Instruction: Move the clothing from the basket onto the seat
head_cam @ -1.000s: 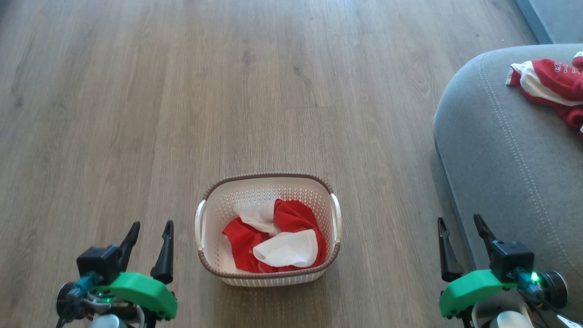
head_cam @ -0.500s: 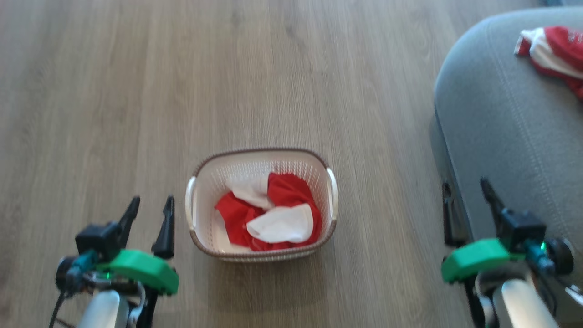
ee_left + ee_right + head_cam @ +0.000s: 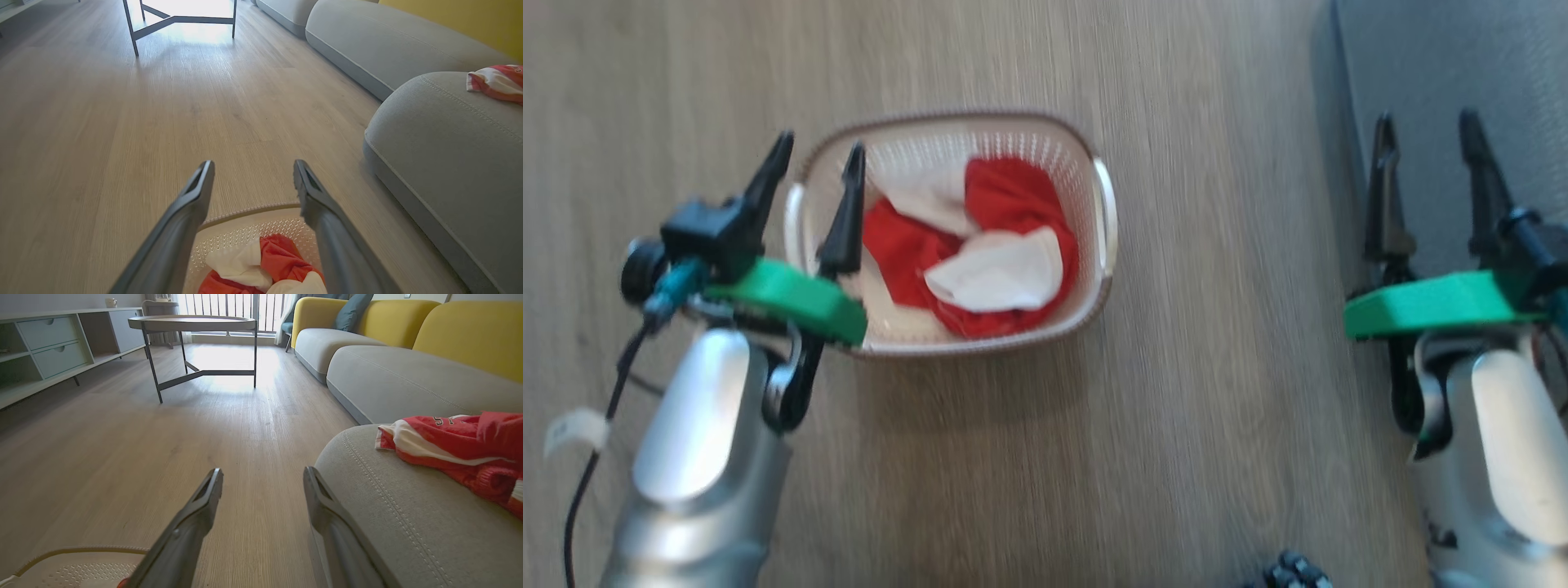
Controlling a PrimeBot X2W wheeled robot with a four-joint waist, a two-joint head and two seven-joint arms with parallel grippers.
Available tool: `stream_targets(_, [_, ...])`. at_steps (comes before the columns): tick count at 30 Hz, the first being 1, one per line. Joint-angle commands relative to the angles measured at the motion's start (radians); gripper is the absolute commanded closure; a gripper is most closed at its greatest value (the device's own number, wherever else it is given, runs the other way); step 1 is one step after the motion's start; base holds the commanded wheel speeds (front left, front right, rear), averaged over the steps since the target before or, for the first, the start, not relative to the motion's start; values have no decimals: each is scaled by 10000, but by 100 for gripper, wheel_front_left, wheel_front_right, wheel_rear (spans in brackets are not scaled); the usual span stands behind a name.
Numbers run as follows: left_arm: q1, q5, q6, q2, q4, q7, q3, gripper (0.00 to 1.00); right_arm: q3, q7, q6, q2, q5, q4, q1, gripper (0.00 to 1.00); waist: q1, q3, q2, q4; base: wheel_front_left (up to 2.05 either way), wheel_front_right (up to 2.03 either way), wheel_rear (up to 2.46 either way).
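The basket stood on the wooden floor, with the seat well apart from it on the robot's right. The clothing lay crumpled inside the basket, red folds mixed with white panels, filling most of the bottom. A second garment, red with white stripes, lay on top of the seat, near its rounded corner. The left tool was positioned over the basket's left rim. Its fingers were spread, one over the floor outside the rim and one over the basket interior, with nothing between them. In the left wrist view the clothing showed low between the two fingers; contact with the fabric could not be determined. The right tool was positioned at the seat's edge, fingers spread and empty. In the head view one of its fingers lay along the shadowed edge of the seat and the other lay over the grey upholstery. The head view was blurred.
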State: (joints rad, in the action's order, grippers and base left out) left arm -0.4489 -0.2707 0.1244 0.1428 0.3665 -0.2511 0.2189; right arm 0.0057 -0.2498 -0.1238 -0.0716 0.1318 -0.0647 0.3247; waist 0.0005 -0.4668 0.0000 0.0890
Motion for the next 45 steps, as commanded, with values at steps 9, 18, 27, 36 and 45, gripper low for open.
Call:
stream_targets(9, [-2319,406,62,233,369,690,709,0,174,-120,-69,182,167,734,944,0,-5,-3012,0,852,0,0,0])
stream_targets(18, [-4080,672,54,21,1933,1826,1280,0,270,-120,-69,210,616,1064,1155,0,-5,-4236,0,1543,0,0,0])
stream_targets(27, [-5152,883,-220,201,3758,2435,1384,0,254,-120,-69,212,908,1473,1097,0,-5,-4986,0,2127,0,0,0])
stream_targets(36, [-5940,921,-463,633,5448,2552,1324,0,325,-120,-69,213,1133,1772,795,0,-5,-5294,0,2503,0,0,0])
stream_targets(45, [-6312,535,-200,615,6405,1967,1281,0,424,-120,-69,213,640,2050,482,0,-5,-5378,0,2068,0,0,0])
